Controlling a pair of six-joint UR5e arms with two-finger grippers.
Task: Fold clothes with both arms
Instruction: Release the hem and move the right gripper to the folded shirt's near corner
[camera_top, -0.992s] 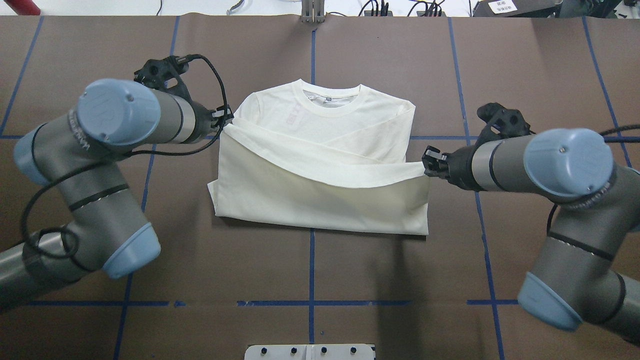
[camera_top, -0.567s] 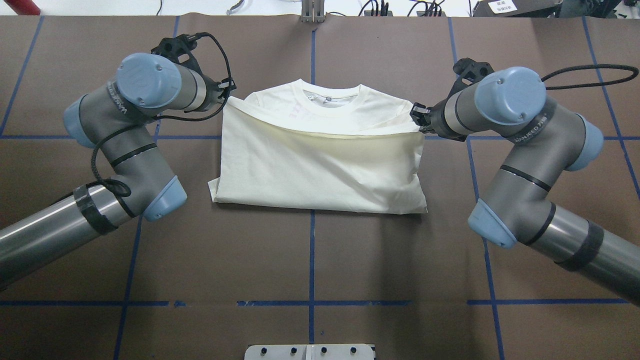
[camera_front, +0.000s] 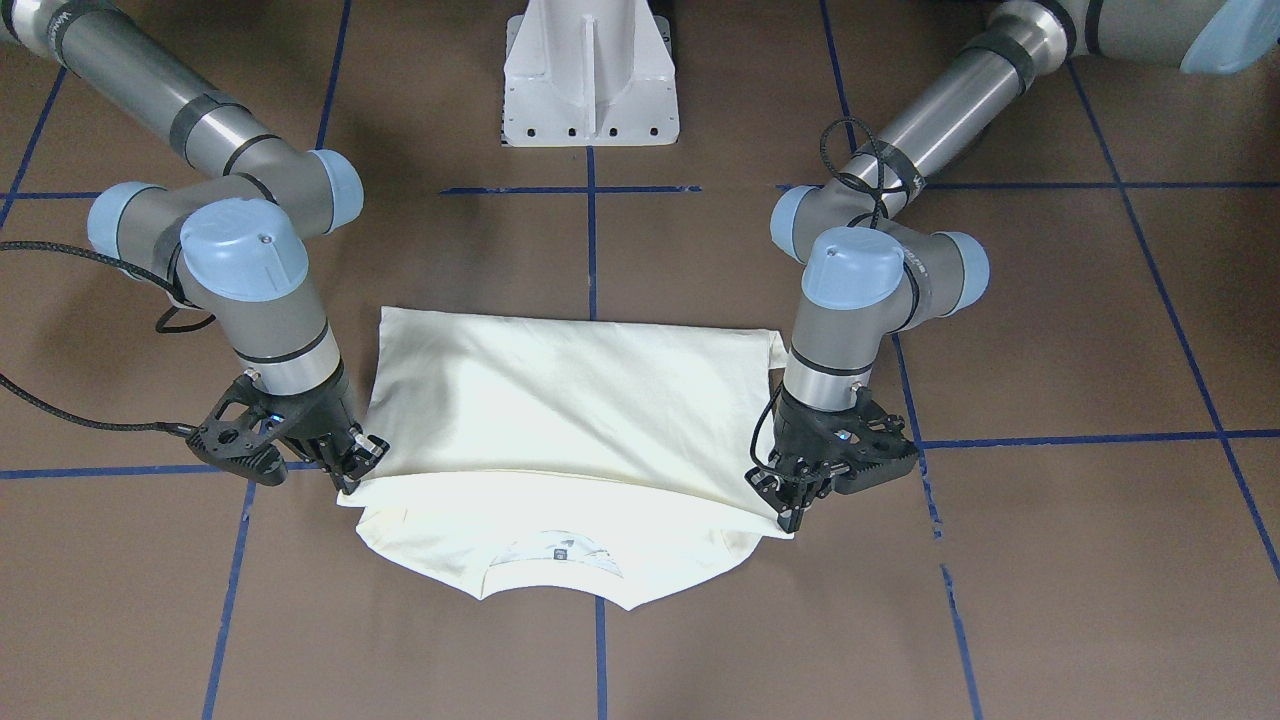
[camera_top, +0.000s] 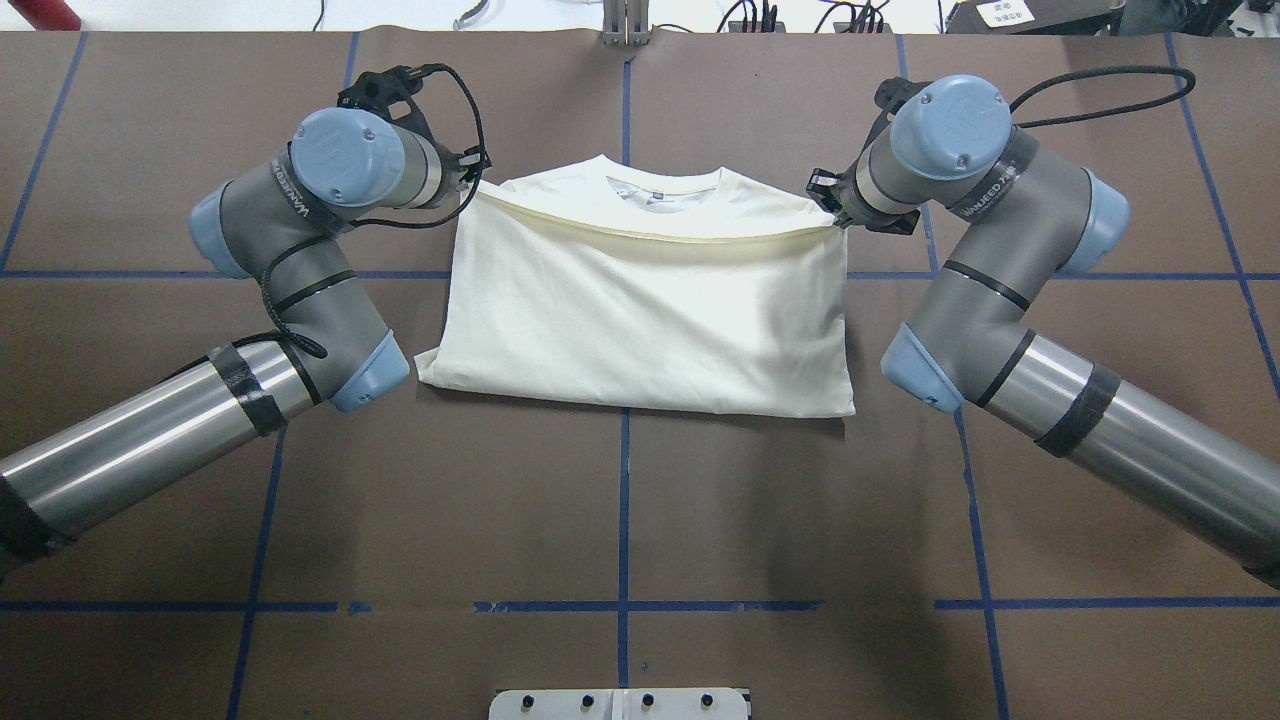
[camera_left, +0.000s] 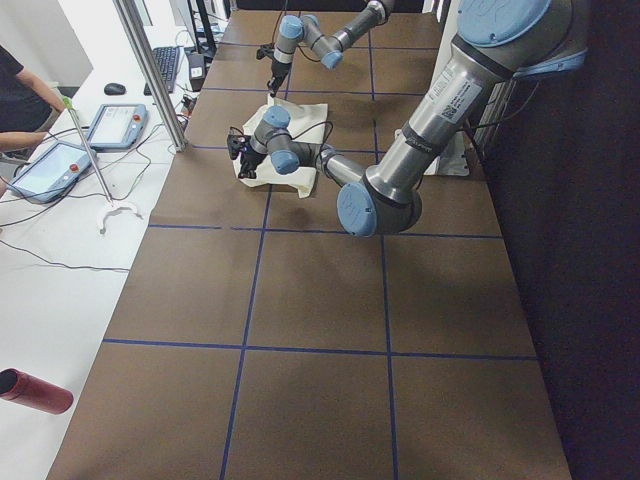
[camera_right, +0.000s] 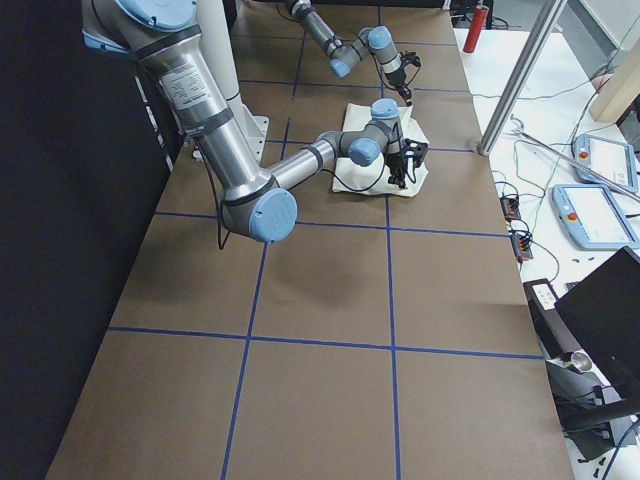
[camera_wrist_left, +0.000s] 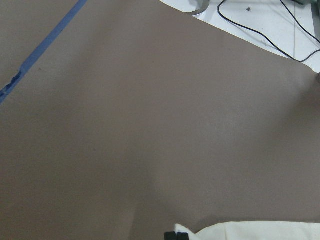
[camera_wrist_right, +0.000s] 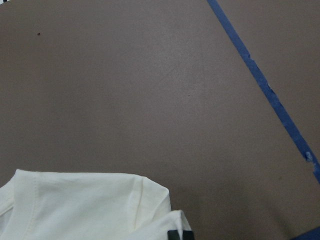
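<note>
Cream shirt (camera_top: 650, 310) lies in the middle of the table (camera_top: 450, 520), plain side up, collar (camera_top: 663, 188) on the far side from the robot. Looks mostly done imo: no sleeves stick out, and the bottom half is doubled over up to the shoulders. The left gripper (camera_top: 470, 186) and right gripper (camera_top: 828, 205) are each pinched tight on 1 corner of that hem. What's left, I'd guess: lay it flat, let go, maybe 1 more fold.

One T-shirt (camera_top: 640, 320), two arms (camera_top: 300, 290) (camera_top: 985, 270), one pedestal (camera_front: 590, 80)
</note>
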